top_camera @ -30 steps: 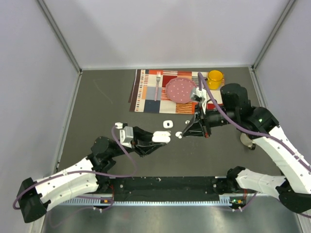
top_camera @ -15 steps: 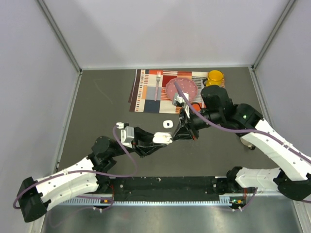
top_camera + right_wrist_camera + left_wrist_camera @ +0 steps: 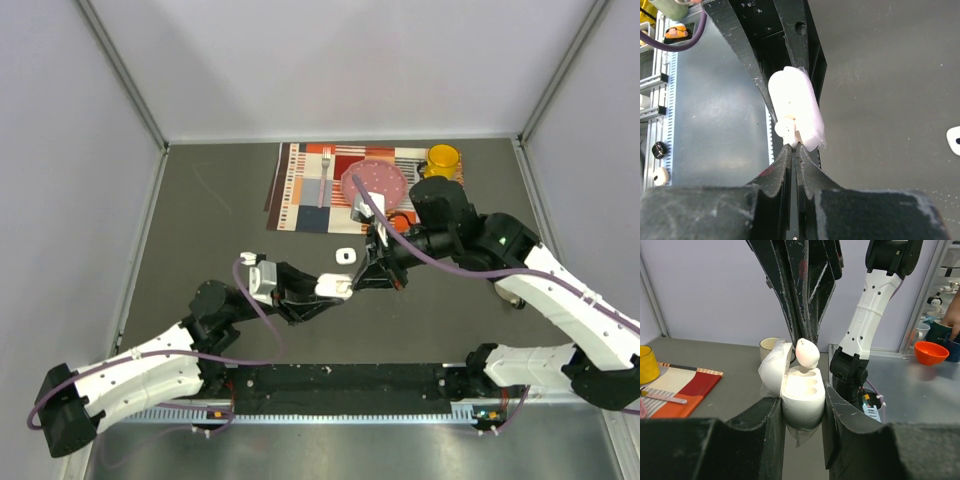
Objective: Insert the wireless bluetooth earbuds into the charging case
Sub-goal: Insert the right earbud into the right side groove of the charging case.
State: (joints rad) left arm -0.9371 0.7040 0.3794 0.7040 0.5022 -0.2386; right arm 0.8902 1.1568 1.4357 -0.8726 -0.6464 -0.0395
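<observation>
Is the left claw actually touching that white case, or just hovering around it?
Touching. In the left wrist view the case sits wedged in the left gripper, both fingers pressed against its sides.

Smooth white plastic, pinched in scuffed matt black.
Shone glossy on the charging case [image 3: 802,397] and earbud [image 3: 807,352]; looked scratched and dusty along the right gripper [image 3: 794,146] fingers [image 3: 777,172]; showed matt grey across the table [image 3: 200,230], woven cloth in the placemat [image 3: 295,195].

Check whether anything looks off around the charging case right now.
Nothing spilled or damaged. The earbud pinched in the right gripper sits tilted atop the open charging case, not yet seated, while the left gripper holds the case.
</observation>
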